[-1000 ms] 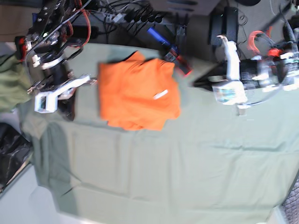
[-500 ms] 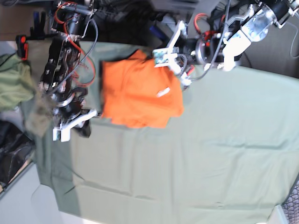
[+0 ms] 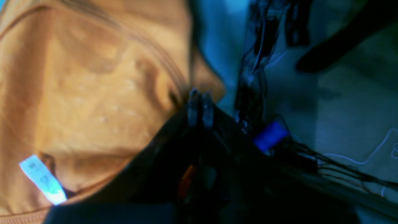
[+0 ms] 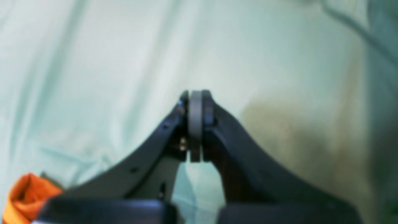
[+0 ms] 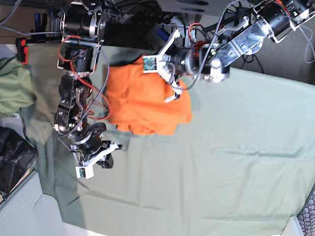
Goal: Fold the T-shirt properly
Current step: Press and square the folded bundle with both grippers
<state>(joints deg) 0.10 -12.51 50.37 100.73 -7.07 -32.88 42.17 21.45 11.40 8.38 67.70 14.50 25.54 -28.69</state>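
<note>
The orange T-shirt [image 5: 142,101] lies bunched in a rough square at the back left of the grey-green table cloth [image 5: 221,147], its white tag [image 5: 171,97] facing up. In the left wrist view my left gripper [image 3: 199,105] is shut and empty, its tips over the T-shirt's [image 3: 87,93] edge, with the tag [image 3: 43,180] near the camera. My right gripper [image 4: 195,105] is shut on nothing above bare cloth, and a corner of the T-shirt [image 4: 26,194] shows at lower left. In the base view the right gripper [image 5: 110,150] hangs in front of the shirt's left corner.
An olive-green garment [image 5: 15,91] is bunched at the table's left edge above a black bag [image 5: 12,164]. Cables and a power strip [image 5: 147,24] crowd the space behind the table. A blue plug [image 3: 270,137] shows among the cables.
The left arm has swung in from the right to the shirt's back edge. The right arm has moved toward the front, past the shirt's left side. Both grippers stayed shut.
</note>
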